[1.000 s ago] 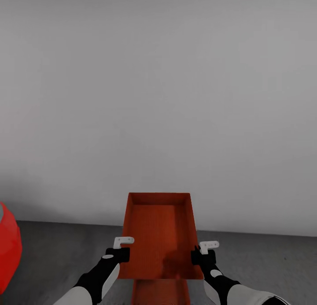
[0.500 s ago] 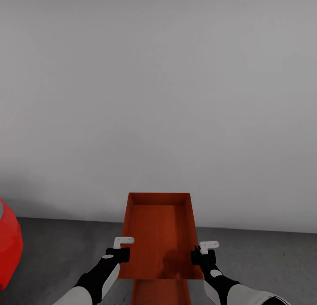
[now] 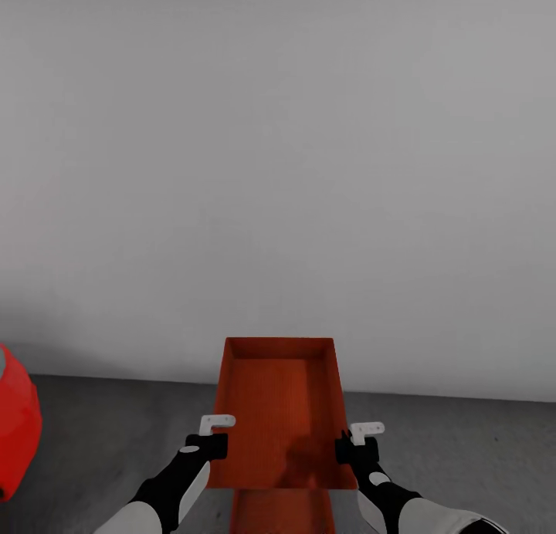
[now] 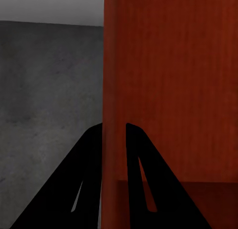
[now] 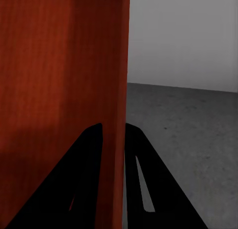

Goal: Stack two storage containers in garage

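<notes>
With the left pincer and right pincer each pinching a side wall of the orange bin, lower it level and straight onto the other bin below on the grey floor.

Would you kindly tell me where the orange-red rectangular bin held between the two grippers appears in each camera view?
Head view: the held orange-red bin sits low centre, above a second orange-red bin.
Left wrist view: its side wall runs between the left gripper fingers.
Right wrist view: its other side wall runs between the right gripper fingers.
Shared landmark: the dark grey concrete floor, also seen at and.
</notes>
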You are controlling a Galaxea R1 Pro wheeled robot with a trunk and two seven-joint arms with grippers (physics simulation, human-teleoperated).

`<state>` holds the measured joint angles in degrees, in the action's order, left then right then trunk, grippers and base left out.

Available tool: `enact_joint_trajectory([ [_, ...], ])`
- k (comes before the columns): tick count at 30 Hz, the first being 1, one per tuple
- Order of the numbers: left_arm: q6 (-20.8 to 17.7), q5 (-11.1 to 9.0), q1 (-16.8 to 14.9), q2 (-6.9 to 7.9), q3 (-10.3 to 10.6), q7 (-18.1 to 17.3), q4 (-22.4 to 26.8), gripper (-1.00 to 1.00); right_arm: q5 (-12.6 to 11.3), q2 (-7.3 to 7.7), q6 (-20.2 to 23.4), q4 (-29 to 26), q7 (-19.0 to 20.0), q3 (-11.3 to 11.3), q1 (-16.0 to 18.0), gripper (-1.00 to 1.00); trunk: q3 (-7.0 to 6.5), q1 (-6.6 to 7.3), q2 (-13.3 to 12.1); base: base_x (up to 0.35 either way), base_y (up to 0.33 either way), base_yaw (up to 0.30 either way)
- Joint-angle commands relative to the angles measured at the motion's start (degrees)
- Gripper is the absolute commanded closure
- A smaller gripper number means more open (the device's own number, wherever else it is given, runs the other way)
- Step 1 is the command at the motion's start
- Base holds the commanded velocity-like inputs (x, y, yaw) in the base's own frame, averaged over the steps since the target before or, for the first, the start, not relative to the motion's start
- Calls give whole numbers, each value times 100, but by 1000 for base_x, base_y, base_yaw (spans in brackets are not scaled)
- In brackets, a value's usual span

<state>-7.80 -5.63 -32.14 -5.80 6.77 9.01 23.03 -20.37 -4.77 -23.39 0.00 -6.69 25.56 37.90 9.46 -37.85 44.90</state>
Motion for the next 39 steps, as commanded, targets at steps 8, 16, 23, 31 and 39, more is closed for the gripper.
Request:
enact_joint_trajectory([
  [8, -29, -43, -3, -32, 43, 75, 26, 100, -133, 3, -25, 17, -26, -130, 7, 100, 81, -1, 8, 0, 0, 0],
  [16, -37, -43, -3, -35, 43, 75, 26, 100, -134, 3, -25, 18, -26, -130, 7, 100, 154, -1, 8, 0, 0, 0],
  [23, -38, -43, -3, -35, 43, 75, 27, 100, -134, -1, -25, 17, -26, -130, 7, 100, 217, -1, 8, 0, 0, 0],
  [31, -38, -43, -3, -34, 43, 75, 28, 100, -134, 2, -25, 21, -26, -130, 7, 100, 289, -1, 8, 0, 0, 0],
  [39, -38, -43, -3, -35, 43, 75, 31, 100, -134, 3, -25, 18, -26, -130, 7, 100, 361, -1, 8, 0, 0, 0],
])
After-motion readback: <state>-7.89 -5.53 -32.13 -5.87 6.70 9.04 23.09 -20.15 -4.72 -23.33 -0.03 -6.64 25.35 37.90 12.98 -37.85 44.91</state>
